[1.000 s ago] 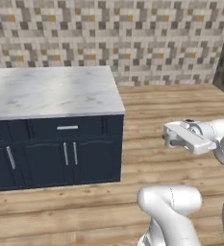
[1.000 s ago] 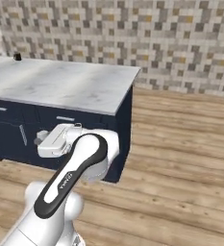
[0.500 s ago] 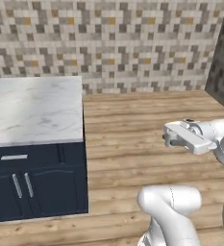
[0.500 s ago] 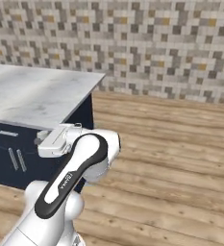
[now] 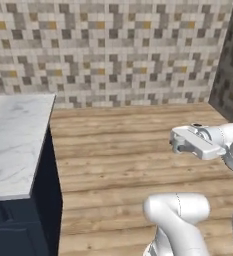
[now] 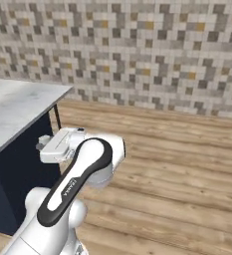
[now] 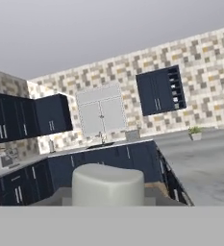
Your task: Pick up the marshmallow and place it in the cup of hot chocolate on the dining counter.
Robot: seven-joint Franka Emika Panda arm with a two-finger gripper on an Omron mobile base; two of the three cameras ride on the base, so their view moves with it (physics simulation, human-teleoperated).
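White-potted plant (image 7: 195, 134) stands on the dining counter (image 7: 205, 166).

Smooth grey-veined white marble on the counter (image 5: 13, 145); matt wood planks on the floor (image 5: 133, 150); small mosaic tiles on the wall (image 5: 113, 50).

Base driven right; dining counter (image 5: 13, 140) slid left in views.
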